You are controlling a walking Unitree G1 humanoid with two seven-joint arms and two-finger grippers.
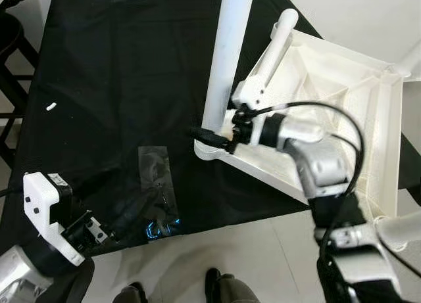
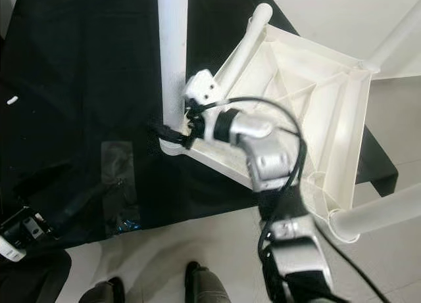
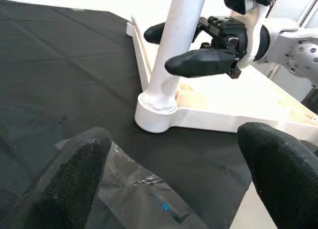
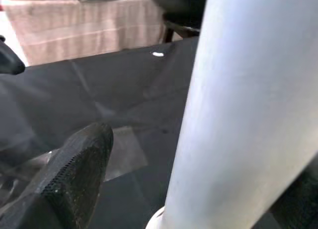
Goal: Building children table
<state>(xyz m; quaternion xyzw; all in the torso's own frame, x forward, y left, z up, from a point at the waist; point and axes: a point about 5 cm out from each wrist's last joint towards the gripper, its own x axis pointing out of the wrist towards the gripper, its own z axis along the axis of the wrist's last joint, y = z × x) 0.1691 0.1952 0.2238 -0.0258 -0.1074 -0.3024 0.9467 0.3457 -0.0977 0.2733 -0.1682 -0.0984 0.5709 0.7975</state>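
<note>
- Upturned white tabletop [image 1: 342, 86] lies on black cloth [image 1: 118, 73].
- Right pincer [image 3: 191, 47]: fingers either side of upright leg [image 1: 227, 60] at corner socket, contact unclear.
- Left pincer [image 3: 174, 177] wide open, holding nothing, over clear plastic bag [image 1: 158, 185].

Right arm stretched forward, right pincer [image 3: 191, 47] fingers spread wide, left pincer [image 3: 174, 179] low, fingers parted

A black cloth [image 1: 112, 66] covers the table. On it, near its front edge, lies a clear plastic bag [image 1: 158, 185]. A small white bit [image 1: 50, 106] lies far left on the cloth. Dark chair legs [image 1: 13, 60] stand beyond the cloth's left edge. Two shoes [image 1: 210, 280] show at the near edge.
</note>
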